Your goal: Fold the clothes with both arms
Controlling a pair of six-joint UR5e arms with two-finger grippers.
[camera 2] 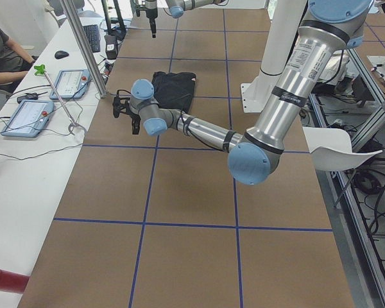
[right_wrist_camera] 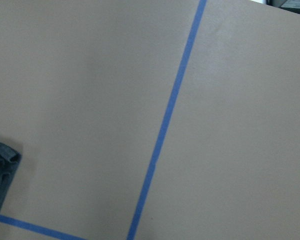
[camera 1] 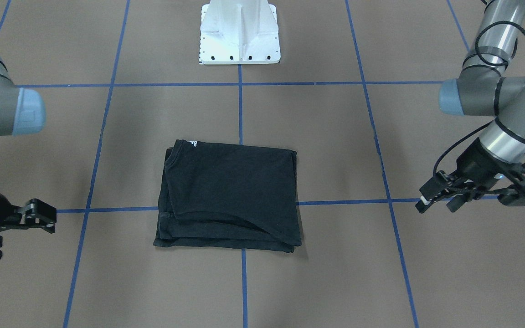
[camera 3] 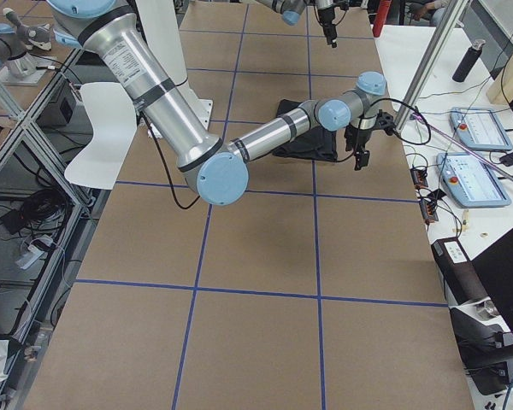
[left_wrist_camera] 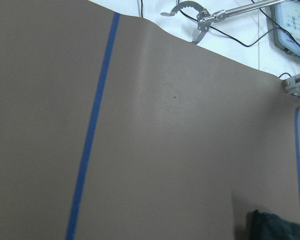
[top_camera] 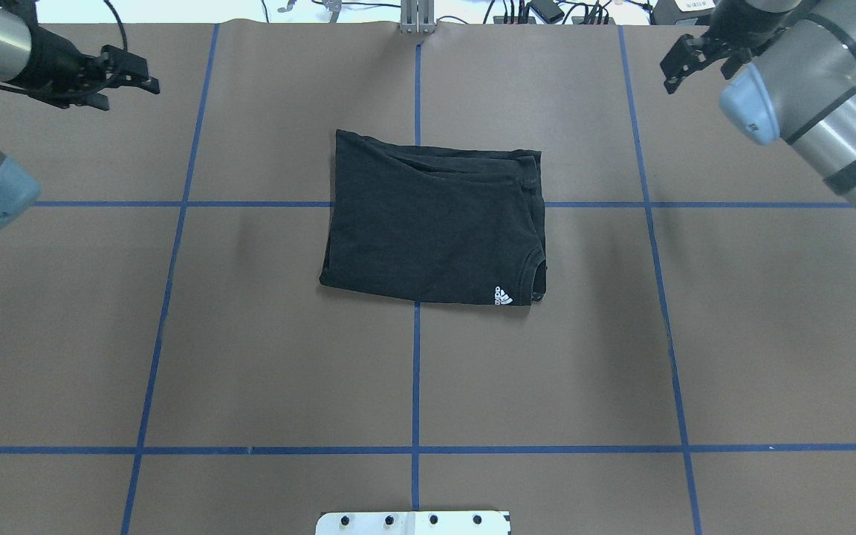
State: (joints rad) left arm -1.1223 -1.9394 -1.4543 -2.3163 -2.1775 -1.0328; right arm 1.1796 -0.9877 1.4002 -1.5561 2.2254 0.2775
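Soft black T-shirt (top_camera: 428,223) folded into layered rectangle, matte brown table (top_camera: 250,334), left hand (camera 1: 436,206), right hand (top_camera: 669,70), both spread

Pretty clearly a robotics lab: left arm (camera 2: 289,83) and right arm (camera 3: 154,85), a white pedestal (camera 1: 239,32), a desk (top_camera: 250,334) in brown paper with a blue tape grid (top_camera: 415,371), teach pendants (camera 2: 27,118) and cables (camera 2: 25,151) on the side desk (camera 2: 25,186), an aluminium post (camera 2: 85,48), and someone seated (camera 2: 1,48) alongside.
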